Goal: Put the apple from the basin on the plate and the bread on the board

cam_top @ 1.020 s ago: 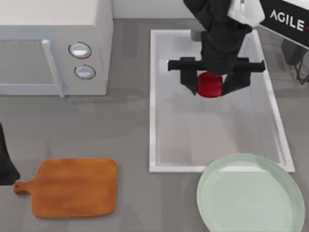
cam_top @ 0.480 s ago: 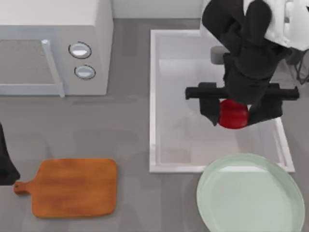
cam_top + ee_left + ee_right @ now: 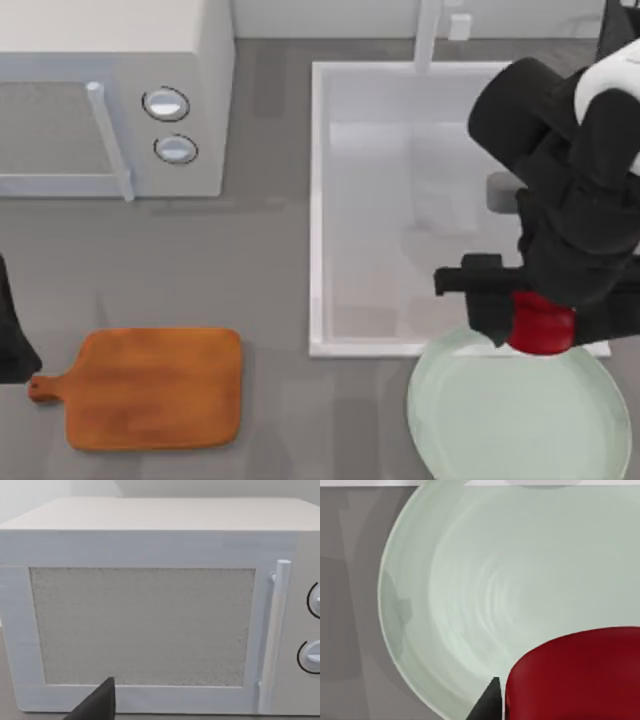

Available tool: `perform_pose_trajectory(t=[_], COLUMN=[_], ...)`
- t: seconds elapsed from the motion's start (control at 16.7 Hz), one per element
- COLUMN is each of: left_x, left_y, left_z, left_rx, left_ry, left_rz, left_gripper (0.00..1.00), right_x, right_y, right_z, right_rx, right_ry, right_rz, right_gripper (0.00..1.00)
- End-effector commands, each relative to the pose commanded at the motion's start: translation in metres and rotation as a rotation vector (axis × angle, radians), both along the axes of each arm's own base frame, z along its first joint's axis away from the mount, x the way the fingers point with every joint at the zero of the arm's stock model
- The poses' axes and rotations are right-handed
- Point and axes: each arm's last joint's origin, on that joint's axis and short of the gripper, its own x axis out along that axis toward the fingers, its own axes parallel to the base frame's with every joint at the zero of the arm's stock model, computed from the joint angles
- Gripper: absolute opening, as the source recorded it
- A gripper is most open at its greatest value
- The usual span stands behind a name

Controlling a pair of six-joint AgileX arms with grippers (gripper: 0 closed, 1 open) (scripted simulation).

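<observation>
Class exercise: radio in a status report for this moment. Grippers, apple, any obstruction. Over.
Right gripper shut on apple, above far rim of plate. Left arm parked at table's left edge, facing microwave. Nothing lying on the plate. Board bare.

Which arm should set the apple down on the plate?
Right. Its claw already grips the apple over the plate's far rim; the left arm sits parked at the table's left edge.

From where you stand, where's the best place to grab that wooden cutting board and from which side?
Probably the board's short holed handle at its left end, coming straight down from above: the board lies flat on the table, and the narrow handle suits two fingers better than the wide slab.
</observation>
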Motion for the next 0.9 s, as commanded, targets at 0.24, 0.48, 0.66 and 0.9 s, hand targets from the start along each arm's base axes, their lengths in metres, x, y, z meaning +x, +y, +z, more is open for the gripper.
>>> perform_pose_trajectory(t=[0.24,0.48,0.66,0.9], left_x=[0.0,0.0,0.0,0.0], left_y=[0.0,0.0,0.0,0.0], left_z=[0.0,0.0,0.0,0.0], left_rx=[0.0,0.0,0.0,0.0], left_ry=[0.0,0.0,0.0,0.0], left_rz=[0.0,0.0,0.0,0.0], left_gripper=[1.0,1.0,1.0,1.0], right_x=[-0.0133,-0.0135,-0.0135,-0.0135], right_y=[-0.0063,-0.0064,-0.0064,-0.0064], right_z=[-0.0029,-0.0029,-0.0029,-0.0029], right_rx=[-0.006,-0.006,-0.006,-0.006], right_ry=[0.012,0.012,0.012,0.012], right_rz=[0.0,0.0,0.0,0.0], right_gripper=[0.0,0.0,0.15,0.45])
